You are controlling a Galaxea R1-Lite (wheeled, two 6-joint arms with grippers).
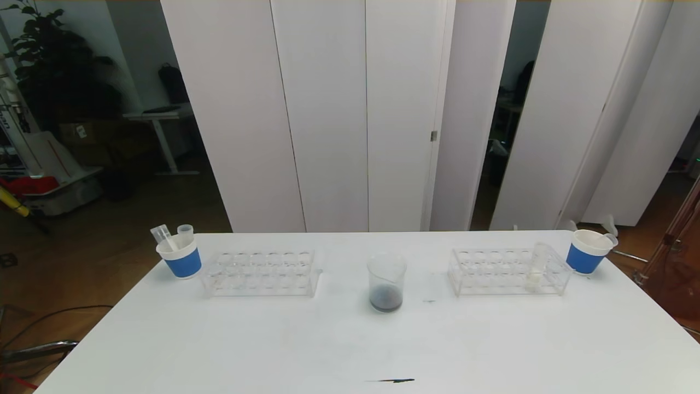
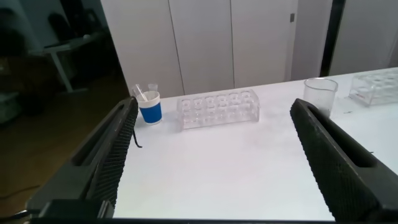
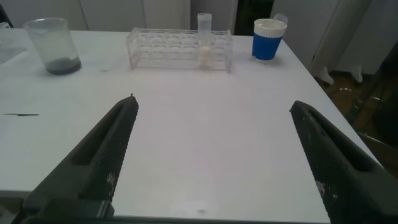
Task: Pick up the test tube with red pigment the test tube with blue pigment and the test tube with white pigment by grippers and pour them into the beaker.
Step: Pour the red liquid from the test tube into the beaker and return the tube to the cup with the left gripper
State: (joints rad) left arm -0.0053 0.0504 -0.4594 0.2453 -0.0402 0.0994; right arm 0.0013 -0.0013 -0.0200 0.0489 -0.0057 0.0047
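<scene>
- While both arms sit low near the table's front edge, left gripper (image 2: pixel 211 155) and right gripper (image 3: pixel 211 155) show fingers spread wide, holding nothing.
- Beaker (image 1: pixel 386 282) stands mid-table w/ dark liquid at bottom, between two clear racks.
- White-pigment tube (image 1: pixel 537 268) stands upright in right rack (image 1: pixel 492 272), near its right end.
- Likely next step: right gripper approaches tube from front, grips above the rack, lifts straight up, keeps it vertical till over beaker.
- Left cup (image 1: pixel 180 257) holds tubes.
</scene>
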